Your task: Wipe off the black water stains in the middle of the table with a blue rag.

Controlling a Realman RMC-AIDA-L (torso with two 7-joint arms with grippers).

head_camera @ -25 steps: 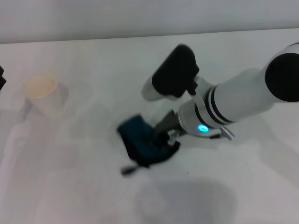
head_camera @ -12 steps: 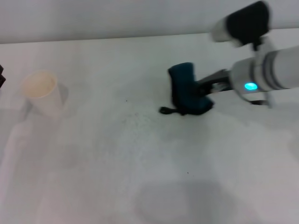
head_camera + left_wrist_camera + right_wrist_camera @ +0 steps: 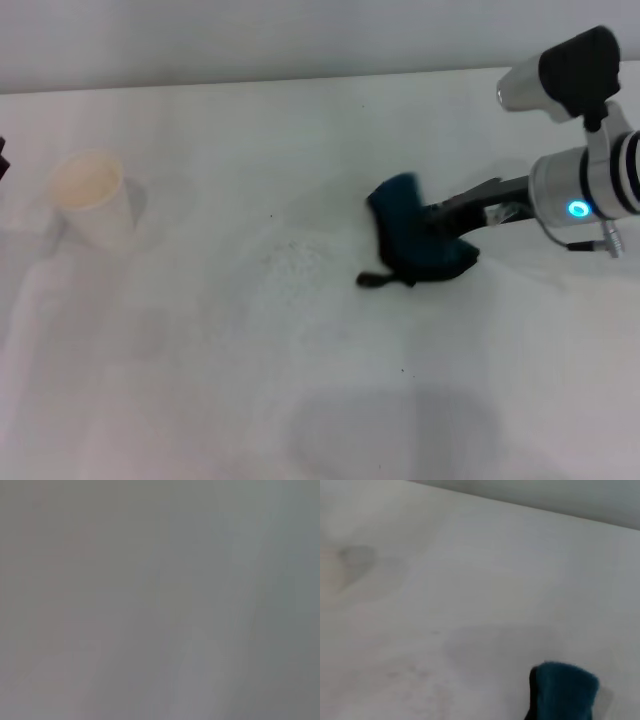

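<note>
The blue rag (image 3: 415, 243) is a crumpled dark teal cloth with a black loop trailing at its near left, on the white table (image 3: 200, 380) right of centre. My right gripper (image 3: 450, 222) is shut on the rag's right side, its arm reaching in from the right edge. The rag's top also shows in the right wrist view (image 3: 565, 687). No dark blotch shows; only faint specks (image 3: 403, 372) and a pale smeared patch (image 3: 295, 255) lie left of the rag. My left gripper is out of view; the left wrist view shows only blank grey.
A translucent white cup (image 3: 90, 198) stands on the table at the far left. A dark piece of the left arm (image 3: 3, 160) shows at the left edge. The table's far edge meets a pale wall.
The right gripper carried the rag from the table's near middle up and to the right, then slightly back down and further right to its present spot.
</note>
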